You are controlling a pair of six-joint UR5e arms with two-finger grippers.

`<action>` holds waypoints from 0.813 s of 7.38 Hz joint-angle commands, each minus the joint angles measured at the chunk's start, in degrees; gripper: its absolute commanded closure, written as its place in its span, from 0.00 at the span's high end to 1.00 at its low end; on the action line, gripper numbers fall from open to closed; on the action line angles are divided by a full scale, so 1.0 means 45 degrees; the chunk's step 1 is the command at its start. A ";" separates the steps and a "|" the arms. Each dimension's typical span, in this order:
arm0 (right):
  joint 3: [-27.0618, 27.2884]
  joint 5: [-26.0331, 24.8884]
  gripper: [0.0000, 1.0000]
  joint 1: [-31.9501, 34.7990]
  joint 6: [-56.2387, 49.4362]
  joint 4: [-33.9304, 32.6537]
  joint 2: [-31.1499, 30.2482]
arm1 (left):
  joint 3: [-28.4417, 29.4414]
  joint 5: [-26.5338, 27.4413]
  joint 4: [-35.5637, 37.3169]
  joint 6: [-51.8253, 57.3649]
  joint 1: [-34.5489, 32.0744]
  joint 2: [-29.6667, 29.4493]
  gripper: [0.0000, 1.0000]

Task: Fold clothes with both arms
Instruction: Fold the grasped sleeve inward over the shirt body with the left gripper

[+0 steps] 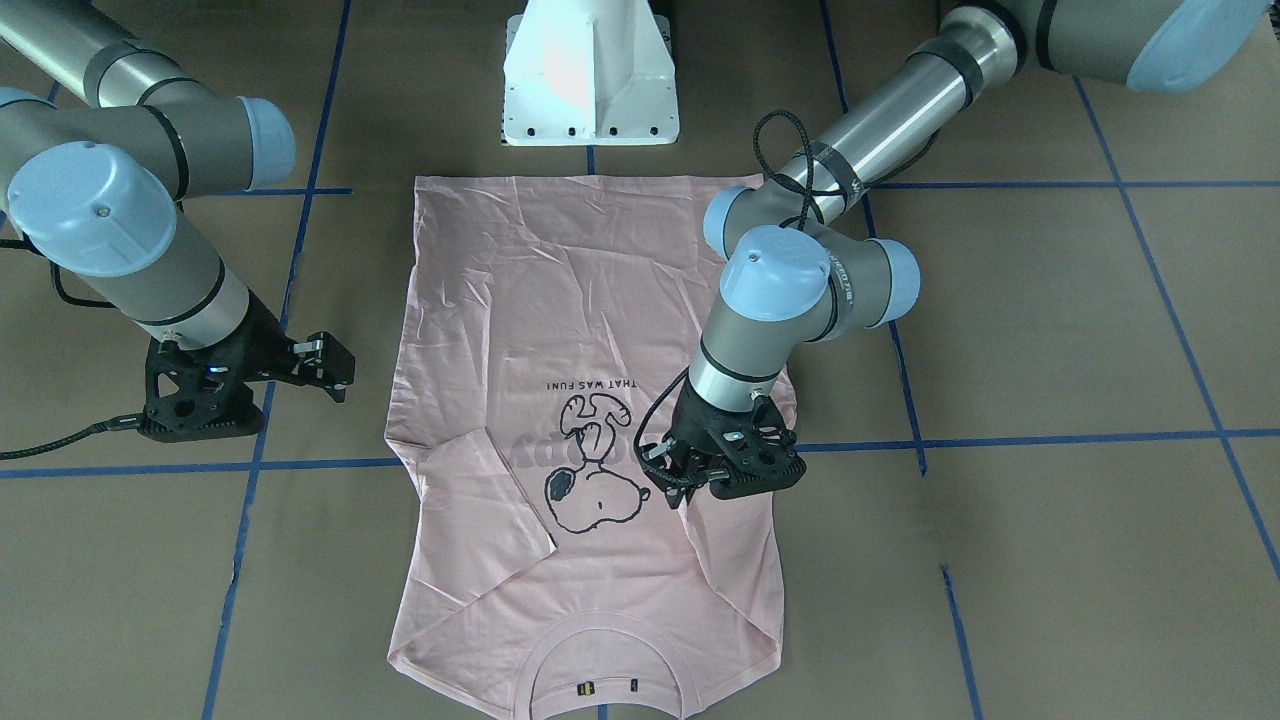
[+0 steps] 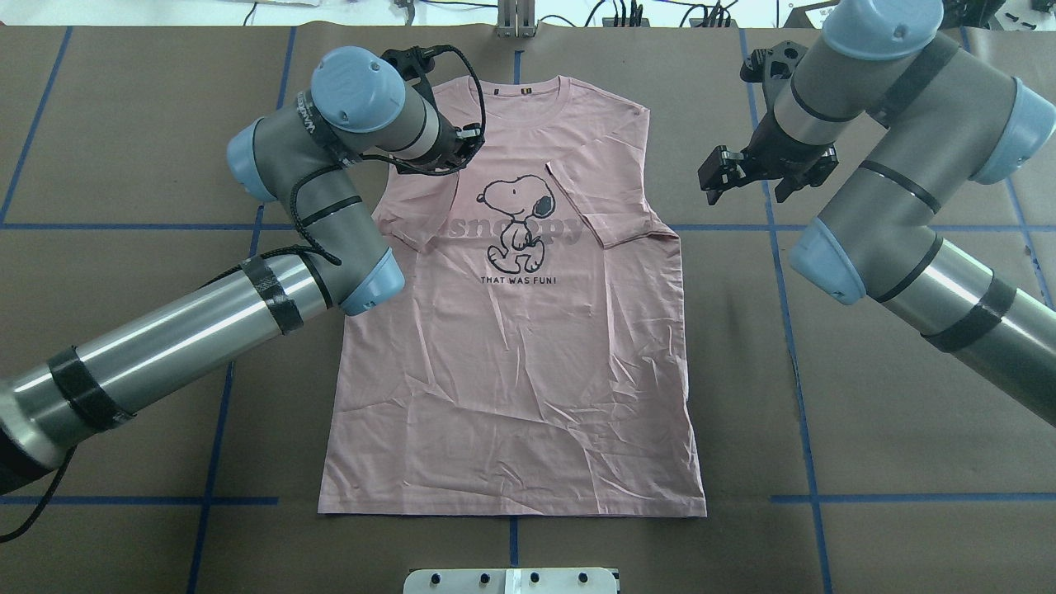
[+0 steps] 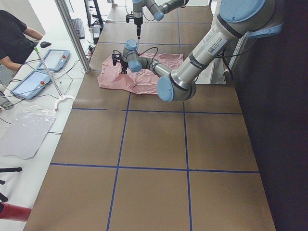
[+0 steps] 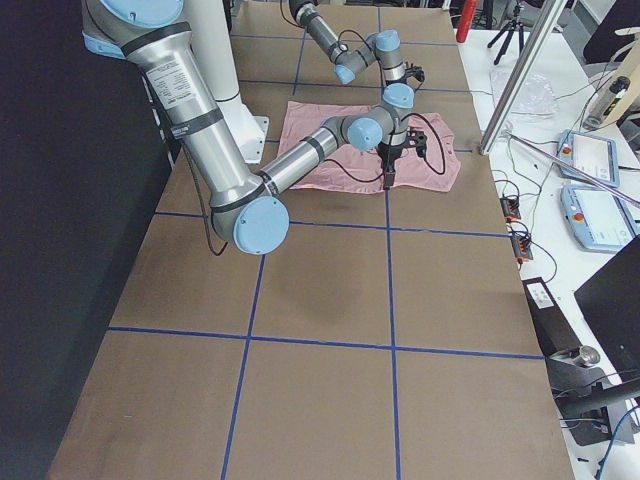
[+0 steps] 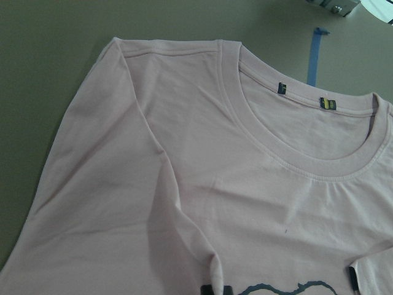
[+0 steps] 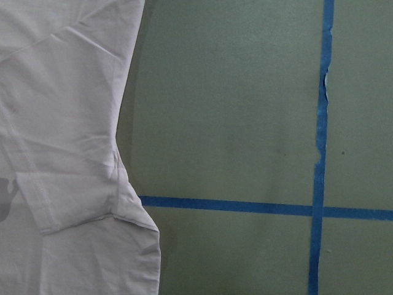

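Note:
The pale pink T-shirt (image 2: 511, 371) lies flat on the brown table, print up, collar on the far side from the robot. Both sleeves are folded in over the chest. It also shows in the front view (image 1: 560, 300) and both wrist views (image 5: 215, 184) (image 6: 61, 123). My left gripper (image 1: 668, 478) hangs low over the folded left sleeve beside the dog print; its jaws are nearly closed and hold nothing. It is partly hidden by its wrist in the overhead view (image 2: 466, 144). My right gripper (image 2: 716, 175) is open and empty above bare table, just off the shirt's right edge (image 1: 333, 368).
The white pedestal base (image 1: 590, 80) stands at the robot's edge of the table behind the shirt's hem. Blue tape lines (image 6: 319, 209) cross the table. Tablets (image 3: 50, 60) and a person (image 3: 14, 38) are at the operators' side.

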 commanded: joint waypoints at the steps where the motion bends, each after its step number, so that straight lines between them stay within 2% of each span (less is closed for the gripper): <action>1: -0.0002 -0.0001 1.00 -0.0027 0.0000 0.0000 0.0000 | -0.0025 -0.0034 -0.0749 -0.0025 0.0006 0.0006 1.00; 3: 0.0076 0.0057 1.00 -0.0028 0.0020 0.0000 0.0000 | -0.0258 -0.0053 -0.0657 0.0053 -0.0013 0.0141 1.00; 4: 0.0251 0.0057 1.00 -0.0028 0.0058 0.0000 0.0020 | -0.1381 -0.0111 -0.0540 0.0054 -0.0013 0.0974 1.00; 6: 0.1340 -0.0078 1.00 -0.0784 0.2116 0.0019 -0.0251 | -0.4056 -0.0499 0.0121 0.0190 0.0025 0.3160 1.00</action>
